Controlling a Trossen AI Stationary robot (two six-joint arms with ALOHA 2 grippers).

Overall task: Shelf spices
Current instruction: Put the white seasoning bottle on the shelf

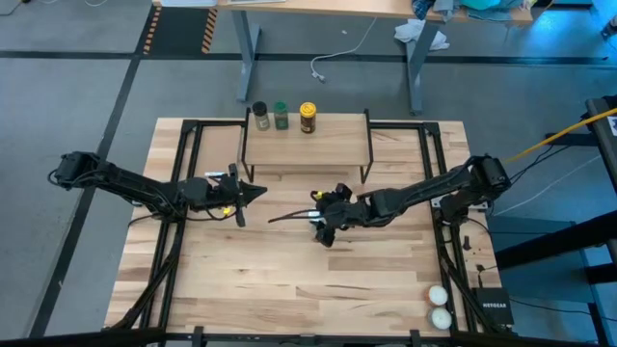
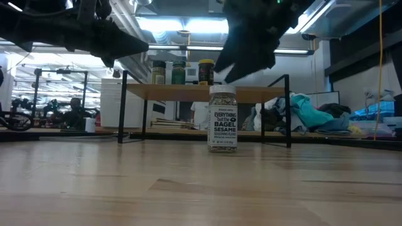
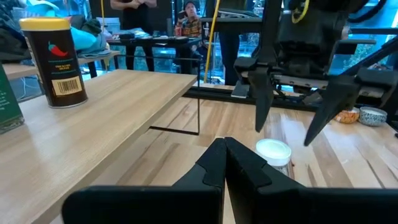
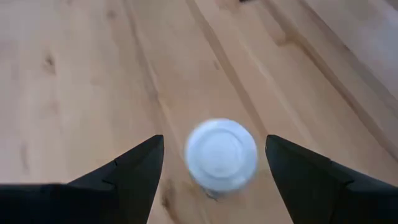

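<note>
White-lidded jar [image 2: 222,118]: stands upright on the tabletop [image 1: 289,280], in front of the shelf [image 1: 307,146] and apart from it; the label reads "Everything but the bagel sesame".
Shelved jars: the black-lidded jar [image 1: 260,116], green-lidded jar [image 1: 281,115] and amber yellow-lidded jar [image 1: 308,118] stand in a row along the shelf's far edge.
Right gripper [image 4: 214,165]: poised above the white-lidded jar, fingers spread wide to either side of the lid, touching nothing.
Left gripper [image 1: 253,193]: waits near the shelf's left legs, fingers pressed together and empty.
Handling: probably a light, rigid jar with smooth, somewhat slippery walls; tall and narrow, so likely to tip if nudged off-centre.
Grasp site: best taken across the body just beneath the lid, fingers level and centred.
Remaining: judged one jar short of done.
</note>
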